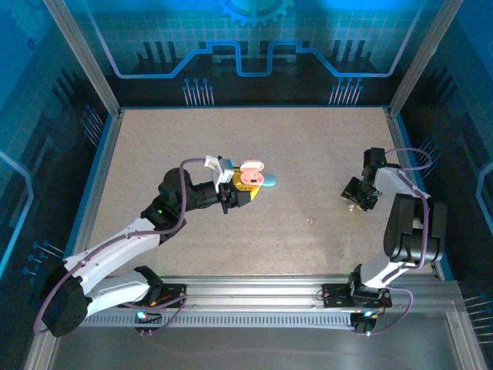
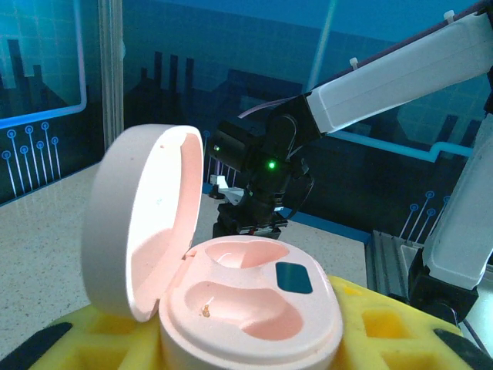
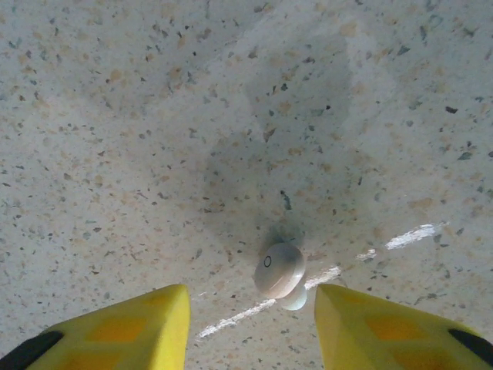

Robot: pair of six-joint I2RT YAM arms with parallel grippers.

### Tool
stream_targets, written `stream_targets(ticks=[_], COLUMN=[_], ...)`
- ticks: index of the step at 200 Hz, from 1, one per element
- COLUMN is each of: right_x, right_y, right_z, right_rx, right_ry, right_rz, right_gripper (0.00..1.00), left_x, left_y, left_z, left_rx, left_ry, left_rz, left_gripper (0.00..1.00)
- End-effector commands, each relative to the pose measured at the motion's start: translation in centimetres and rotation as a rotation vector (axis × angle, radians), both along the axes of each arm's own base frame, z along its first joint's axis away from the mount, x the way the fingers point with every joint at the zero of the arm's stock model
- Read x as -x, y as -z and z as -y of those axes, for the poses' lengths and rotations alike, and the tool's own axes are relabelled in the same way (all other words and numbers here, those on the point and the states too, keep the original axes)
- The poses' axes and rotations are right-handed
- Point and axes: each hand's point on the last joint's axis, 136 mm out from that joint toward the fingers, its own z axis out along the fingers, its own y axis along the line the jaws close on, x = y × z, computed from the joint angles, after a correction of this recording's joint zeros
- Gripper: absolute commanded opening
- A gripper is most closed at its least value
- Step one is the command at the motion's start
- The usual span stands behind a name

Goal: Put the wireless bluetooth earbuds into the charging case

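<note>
My left gripper [image 1: 235, 194] is shut on the pink charging case [image 2: 254, 301], gripping its base between yellow fingers [image 2: 385, 324]. The lid [image 2: 142, 216] stands open to the left, and both wells are empty. In the top view the case [image 1: 250, 174] sits mid-table. A pale earbud [image 3: 279, 270] lies on the tabletop between the yellow fingertips of my right gripper [image 3: 250, 327]. That gripper is open, with the bud nearer the right finger [image 3: 385, 331] and touching neither. From above, the right gripper [image 1: 356, 199] hangs low over the table's right side. Another tiny pinkish earbud [image 1: 310, 220] lies between the arms.
A smooth blue oval pod [image 1: 268, 182] lies on the table right beside the pink case. The right arm [image 2: 385, 85] reaches across the background of the left wrist view. Metal frame posts and blue walls bound the speckled table [image 1: 192, 146].
</note>
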Motion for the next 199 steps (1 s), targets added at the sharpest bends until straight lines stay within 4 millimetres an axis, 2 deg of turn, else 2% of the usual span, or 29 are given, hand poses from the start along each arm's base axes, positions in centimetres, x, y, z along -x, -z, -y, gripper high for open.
stream_targets(ticks=[1, 50, 141, 199], right_x=[-0.2, -0.1, -0.6, -0.4], right_y=[0.2, 1.3, 1.8, 2.1], right_z=[0.8, 0.6, 0.4, 0.5], right_rx=[0.025, 0.009, 0.007, 0.018], right_ry=[-0.006, -0.014, -0.089, -0.128], right_rz=[-0.026, -0.056, -0.071, -0.105], right_gripper=[0.46, 0.41, 0.33, 0.33], left_x=[0.2, 0.2, 0.2, 0.2], left_y=[-0.5, -0.6, -0.7, -0.7], left_z=[0.0, 0.2, 0.1, 0.1], left_rx=[0.017, 0.019, 0.022, 0.022], left_ry=[-0.004, 0.006, 0.005, 0.002], left_rz=[0.021, 0.016, 0.014, 0.012], left_gripper=[0.39, 0.39, 0.39, 0.39])
